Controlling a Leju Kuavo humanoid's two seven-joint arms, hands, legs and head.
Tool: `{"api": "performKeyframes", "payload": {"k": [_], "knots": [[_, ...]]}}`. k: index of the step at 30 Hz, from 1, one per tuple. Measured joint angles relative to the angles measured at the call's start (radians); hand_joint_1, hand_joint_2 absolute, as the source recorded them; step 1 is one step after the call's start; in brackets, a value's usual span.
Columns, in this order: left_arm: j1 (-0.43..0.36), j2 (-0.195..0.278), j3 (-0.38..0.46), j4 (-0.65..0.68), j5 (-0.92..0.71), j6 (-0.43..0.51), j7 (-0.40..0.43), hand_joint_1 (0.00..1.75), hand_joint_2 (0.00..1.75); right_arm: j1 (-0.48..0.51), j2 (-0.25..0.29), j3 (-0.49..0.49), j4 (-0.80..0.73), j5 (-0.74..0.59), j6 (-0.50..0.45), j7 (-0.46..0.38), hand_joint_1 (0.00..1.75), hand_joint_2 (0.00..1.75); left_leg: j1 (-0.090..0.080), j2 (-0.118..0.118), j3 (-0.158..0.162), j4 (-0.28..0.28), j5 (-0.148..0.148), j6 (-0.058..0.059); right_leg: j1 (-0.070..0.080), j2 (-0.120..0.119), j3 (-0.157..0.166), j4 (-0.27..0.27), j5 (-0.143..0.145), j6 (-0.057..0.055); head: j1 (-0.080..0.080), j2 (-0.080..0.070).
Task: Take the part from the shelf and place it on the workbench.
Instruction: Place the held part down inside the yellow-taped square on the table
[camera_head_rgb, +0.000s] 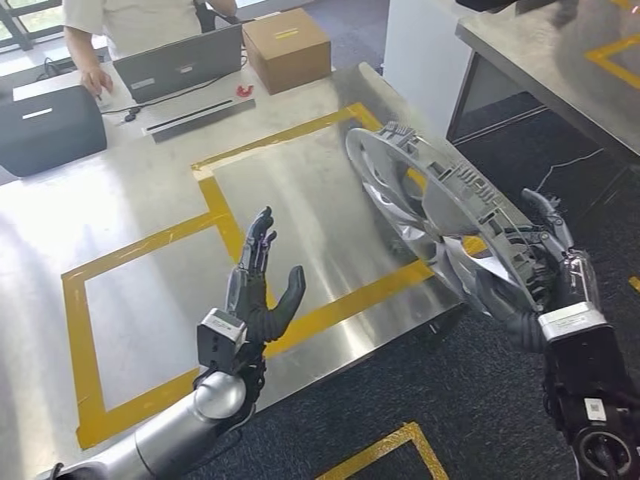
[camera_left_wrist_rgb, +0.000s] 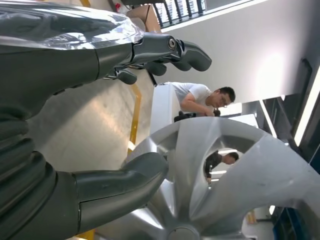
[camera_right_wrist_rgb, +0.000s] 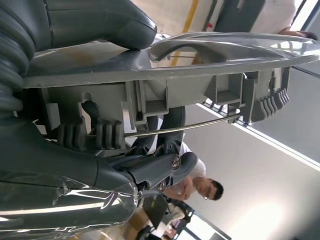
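wheel cover part, silver with spokes, ribbed grey underside facing up, tilted over the right end of the workbench, near edge raised off the steel, far edge low by the yellow tape outline. can't tell if that far edge actually touches the surface.

going left to right: black case far left on the bench, then a person's hand resting by a grey laptop, a flat dark bar in front of it, a small red thing, and a cardboard box at the back.

left hand up over the near edge of the bench, empty, fingers spread and pointing away, thumb out to the side, well apart from the cover. same hand seen close in the left wrist view, thumb and fingers parted with the silver face of the cover beyond the gap.

right hand off the bench's right corner over the dark carpet, clamped on the cover's near rim, thumb on one face and fingers wrapped behind the ribs on the other. second bench top right.
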Motion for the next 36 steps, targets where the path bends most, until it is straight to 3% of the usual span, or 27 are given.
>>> {"api": "performKeyframes", "payload": {"k": [6,13,26,36], "knots": [[-0.015,-0.004,0.0,0.007,0.003,-0.007,-0.003,0.0,1.75,-0.031,0.0,0.02,0.04,-0.022,0.022,0.027,1.75,1.75,0.0,0.0,0.008,-0.021,-0.002,0.003,0.001,0.002,-0.002,-0.001,-0.005,-0.009,-0.003,0.0],[-0.032,-0.013,0.0,0.02,0.01,-0.013,-0.007,0.0,1.75,-0.086,0.013,0.061,0.114,-0.024,0.072,0.023,1.75,1.75,0.0,0.001,0.008,-0.023,0.003,-0.01,0.001,0.001,-0.002,-0.001,0.001,-0.018,-0.002,0.0],[-0.058,-0.023,-0.023,0.043,0.025,-0.016,-0.012,0.0,1.75,-0.229,0.077,0.133,0.3,-0.033,0.11,-0.003,1.75,1.75,-0.003,0.001,0.011,-0.02,0.005,-0.012,-0.001,-0.001,0.003,-0.003,0.004,-0.019,-0.002,0.0],[-0.064,-0.025,-0.025,0.051,0.028,-0.017,-0.015,0.0,1.75,-0.264,0.102,0.154,0.368,-0.035,0.108,-0.009,1.75,1.75,-0.004,0.001,0.012,-0.02,0.005,-0.012,-0.002,0.0,0.004,-0.003,0.004,-0.019,-0.002,0.0]]}}
